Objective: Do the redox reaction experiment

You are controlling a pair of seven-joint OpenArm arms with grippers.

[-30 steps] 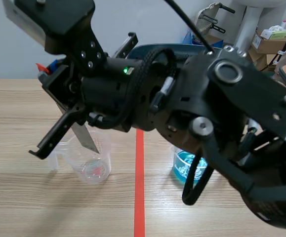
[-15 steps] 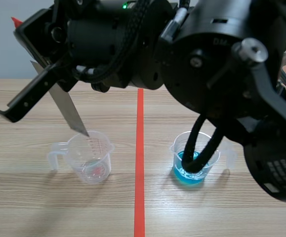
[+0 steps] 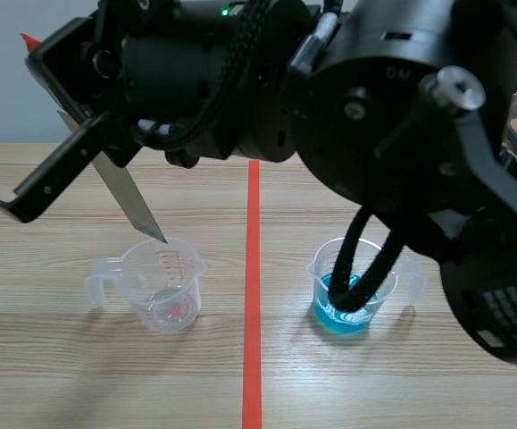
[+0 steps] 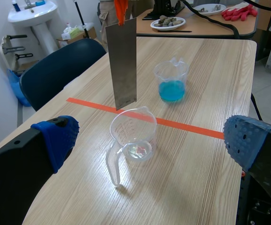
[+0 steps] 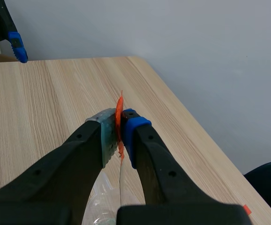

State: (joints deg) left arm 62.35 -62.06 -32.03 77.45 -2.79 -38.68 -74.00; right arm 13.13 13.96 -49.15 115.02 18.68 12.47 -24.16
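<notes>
right gripper [image 5: 118,124]: clenched on metal strip [image 4: 122,61]
metal strip: tip at clear beaker [image 4: 131,136], 12 o'clock rim
left gripper [image 4: 149,140]: released
blue beaker [image 4: 172,82]: 3 o'clock from clear beaker

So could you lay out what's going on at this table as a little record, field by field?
Right claw: shut on the metal strip, at its orange-taped end
Strip position: lower tip just above the rim of the clear beaker
Clear beaker contents: nearly empty, reddish trace at the bottom
Blue beaker: part-filled with blue liquid, standing apart from the clear one
Left claw: open, holding nothing
</notes>
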